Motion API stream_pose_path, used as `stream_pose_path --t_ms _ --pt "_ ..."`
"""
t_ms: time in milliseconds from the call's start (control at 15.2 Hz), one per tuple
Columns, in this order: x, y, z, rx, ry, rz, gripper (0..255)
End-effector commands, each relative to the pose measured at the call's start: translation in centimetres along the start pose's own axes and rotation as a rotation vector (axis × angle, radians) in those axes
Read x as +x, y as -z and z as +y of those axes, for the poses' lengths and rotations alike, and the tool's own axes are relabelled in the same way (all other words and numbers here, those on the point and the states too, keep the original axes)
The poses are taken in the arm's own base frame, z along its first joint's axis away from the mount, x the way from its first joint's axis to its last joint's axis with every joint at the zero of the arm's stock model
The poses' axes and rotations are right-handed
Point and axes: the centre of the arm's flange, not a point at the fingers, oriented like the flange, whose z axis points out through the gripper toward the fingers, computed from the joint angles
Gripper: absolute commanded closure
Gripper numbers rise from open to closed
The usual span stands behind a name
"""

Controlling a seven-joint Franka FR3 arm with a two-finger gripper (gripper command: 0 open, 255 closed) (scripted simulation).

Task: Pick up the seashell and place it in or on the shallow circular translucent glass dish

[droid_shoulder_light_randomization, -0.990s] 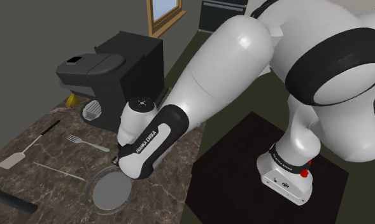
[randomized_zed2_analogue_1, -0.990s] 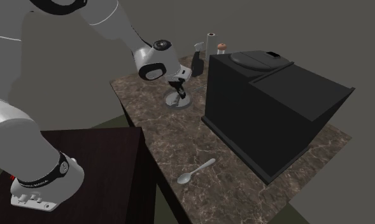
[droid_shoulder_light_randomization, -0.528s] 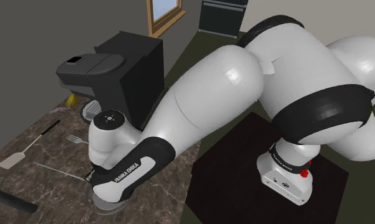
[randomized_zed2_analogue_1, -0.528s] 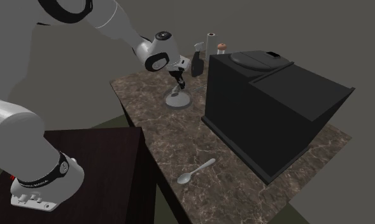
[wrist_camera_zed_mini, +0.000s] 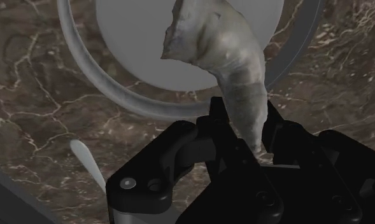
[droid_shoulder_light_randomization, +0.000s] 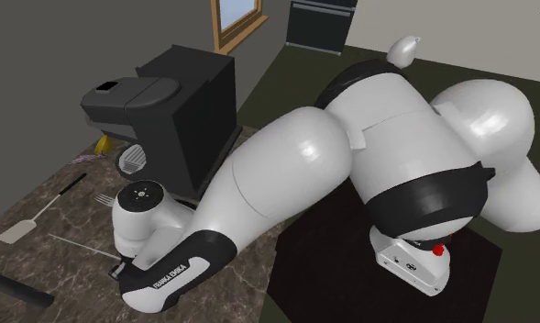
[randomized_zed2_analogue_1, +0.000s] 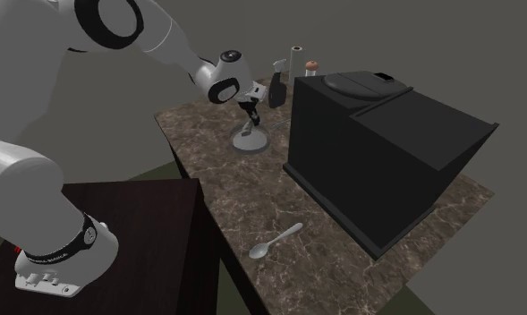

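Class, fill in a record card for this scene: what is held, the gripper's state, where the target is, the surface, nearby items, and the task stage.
held: greyish seashell, clasped between the fingers
gripper: gripper shut on the seashell, pointing down
target: round dish, directly below the seashell
surface: dark marbled countertop
nearby: black coffee machine; spoon near the countertop's front edge
task stage: seashell over the dish, not yet released

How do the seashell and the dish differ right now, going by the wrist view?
The seashell is irregular and tapering; the dish is round with a raised rim. The seashell is mottled grey-brown and opaque; the dish is plain grey, its rim see-through. The seashell is clasped in the jaws; the dish rests on the counter.
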Motion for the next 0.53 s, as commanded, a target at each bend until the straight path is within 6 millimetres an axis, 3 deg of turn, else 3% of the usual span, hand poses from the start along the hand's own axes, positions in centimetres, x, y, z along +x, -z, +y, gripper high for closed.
stream_pose_path --t_ms 0,462 --pt "-0.2 -1.0 0.3 0.000 0.000 0.000 255" --pt "-1.0 -3.7 0.7 0.000 0.000 0.000 255"
